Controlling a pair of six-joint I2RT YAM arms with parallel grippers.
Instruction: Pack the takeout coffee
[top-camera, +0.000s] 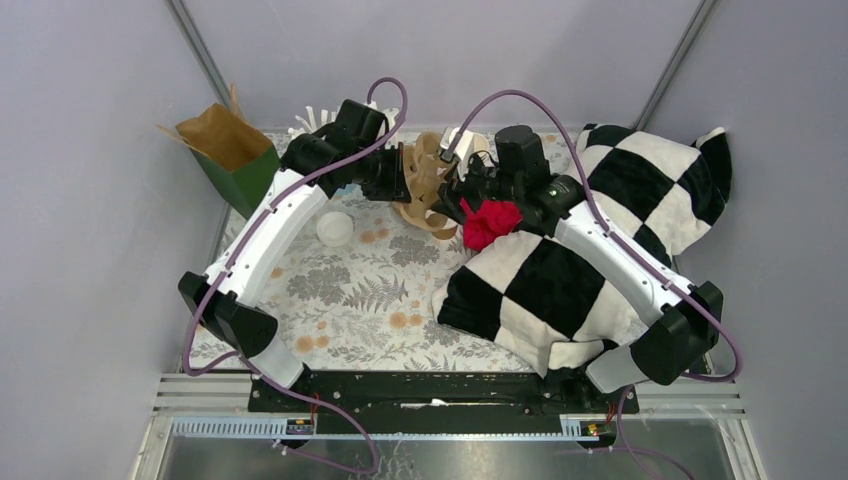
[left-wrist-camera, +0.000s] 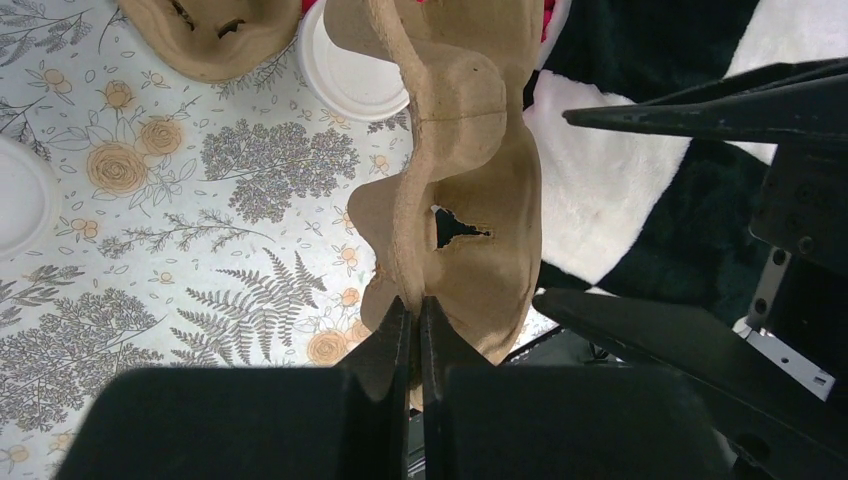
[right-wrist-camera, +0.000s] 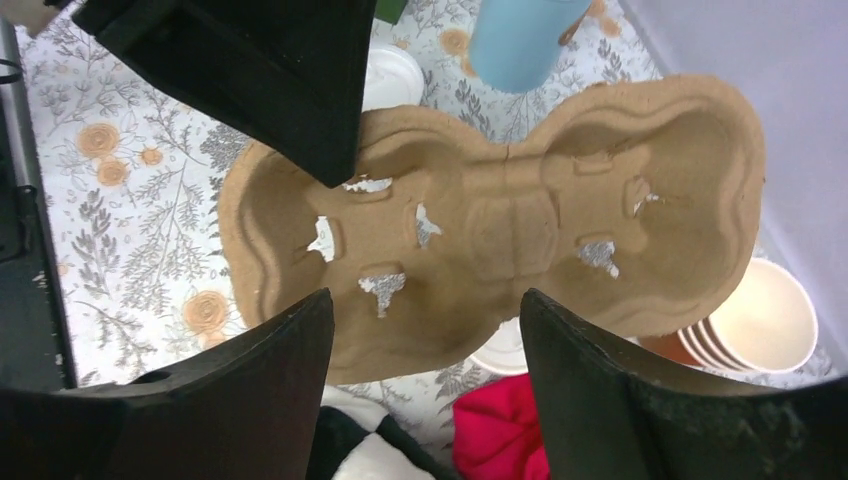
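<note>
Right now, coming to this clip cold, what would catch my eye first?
At the far middle of the table, a brown pulp cup carrier hangs between the grippers: the left gripper pinches its edge shut, and the right gripper stands open facing it. A big black-and-white checkered blanket fills the table's right side, with a bright red cloth at its far edge.

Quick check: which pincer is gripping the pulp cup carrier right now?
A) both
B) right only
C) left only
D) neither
C: the left pincer is pinched shut on the edge of the cup carrier, while the right pincer stands wide open.
</note>
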